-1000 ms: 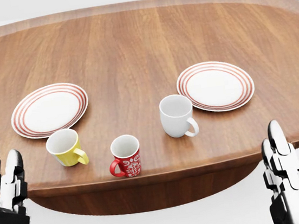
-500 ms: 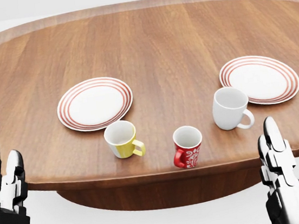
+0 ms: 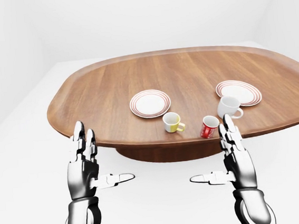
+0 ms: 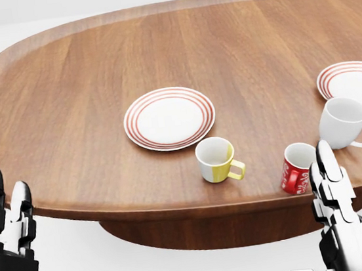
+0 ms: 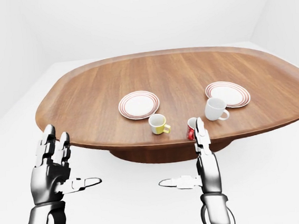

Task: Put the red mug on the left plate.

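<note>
Room: white walls and white floor around a broad oval wooden worktop point(image 3: 188, 76) on a dark central pedestal.
Red mug: the red mug point(image 4: 297, 168) stands upright at the lower right of the head view, just beside the worktop's lower edge, white inside with a white pattern on red; my right hand hides part of it, and I cannot make out its handle.
Left plate: the left plate point(image 4: 169, 118), white with red rings, lies in the middle of the head view, up and left of the mug, with nothing on it.
Neighbours: a yellow mug point(image 4: 215, 160) sits between the red mug and that plate; a white mug point(image 4: 343, 122) stands just right of the red one, touching the right plate point(image 4: 353, 87) or nearly so.
Handling: I judge the mug a stiff, glazed ceramic, light enough for one hand, slick to the fingers and breakable if it tips off the edge; I would close round the body from the side, low enough not to topple it, and lift it over the yellow mug.
Right hand: my right hand point(image 3: 233, 159) is raised below the worktop's edge, fingers straight up, thumb out to the side, unclenched and holding nothing.
Left hand: my left hand point(image 3: 86, 168) mirrors it at the lower left, splayed and idle, well apart from the mugs.
</note>
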Available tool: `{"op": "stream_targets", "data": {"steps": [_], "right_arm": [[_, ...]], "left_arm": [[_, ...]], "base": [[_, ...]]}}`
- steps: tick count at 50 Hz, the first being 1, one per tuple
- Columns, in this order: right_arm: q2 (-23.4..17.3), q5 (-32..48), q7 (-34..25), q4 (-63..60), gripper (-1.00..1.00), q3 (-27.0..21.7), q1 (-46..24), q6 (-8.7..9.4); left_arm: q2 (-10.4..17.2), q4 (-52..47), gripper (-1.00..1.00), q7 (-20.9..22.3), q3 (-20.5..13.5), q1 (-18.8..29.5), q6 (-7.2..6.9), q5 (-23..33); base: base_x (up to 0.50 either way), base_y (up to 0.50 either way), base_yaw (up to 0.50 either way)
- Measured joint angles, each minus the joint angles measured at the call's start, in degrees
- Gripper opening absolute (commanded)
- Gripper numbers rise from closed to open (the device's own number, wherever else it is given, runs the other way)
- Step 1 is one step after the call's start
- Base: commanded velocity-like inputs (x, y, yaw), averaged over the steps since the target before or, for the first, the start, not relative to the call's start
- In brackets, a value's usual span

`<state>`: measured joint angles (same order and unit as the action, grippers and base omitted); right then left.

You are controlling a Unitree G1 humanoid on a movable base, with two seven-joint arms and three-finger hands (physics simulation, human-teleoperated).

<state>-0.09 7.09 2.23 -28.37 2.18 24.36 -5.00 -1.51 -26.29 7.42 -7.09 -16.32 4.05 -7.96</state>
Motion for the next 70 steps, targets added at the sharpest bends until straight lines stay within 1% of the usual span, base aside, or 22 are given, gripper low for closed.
{"op": "stream_targets", "data": {"steps": [3,5,15,22,27,40,56,70], "right_arm": [[-0.01,-0.13,-0.1,0.03,1.0,-0.05,-0.03,0.0],[0.15,-0.01,-0.93,0.98,1.0,0.32,-0.97,0.0],[-0.62,0.35,-3.61,4.07,1.0,0.74,-4.35,1.08],[-0.73,1.08,-4.28,4.79,1.0,0.75,-5.47,2.59],[-0.82,1.3,-4.76,4.9,1.0,0.82,-5.82,3.42],[-0.94,1.42,-5.54,4.67,1.0,1.27,-6.19,4.16],[-0.94,0.39,-5.8,4.89,1.0,1.09,-6.25,3.95],[-0.92,0.63,-5.6,4.83,1.0,1.0,-6.27,4.39]], "left_arm": [[-0.01,-0.03,1.0,0.01,0.08,-0.03,-0.01,0.04],[0.49,-0.06,1.0,0.27,-0.14,-0.11,0.16,-0.05],[0.28,-0.4,1.0,1.35,0.22,-0.48,0.61,0.24],[0.15,-0.56,1.0,1.54,0.51,-0.75,0.79,0.48],[0.11,-0.62,1.0,1.55,0.74,-1.01,0.93,0.63],[0.1,-0.65,1.0,1.47,1.02,-1.12,0.95,0.81],[0.21,-0.43,1.0,1.55,0.97,-0.77,0.8,0.85],[0.26,-0.28,1.0,1.75,0.65,-0.39,0.53,0.74]], "base": [[0.01,0.33,0.0],[0.0,0.0,0.0],[0.0,0.0,0.0],[0.06,0.01,0.0],[0.5,0.08,0.0],[0.5,0.03,0.0],[0.5,0.01,0.0],[0.5,0.13,0.0]]}}
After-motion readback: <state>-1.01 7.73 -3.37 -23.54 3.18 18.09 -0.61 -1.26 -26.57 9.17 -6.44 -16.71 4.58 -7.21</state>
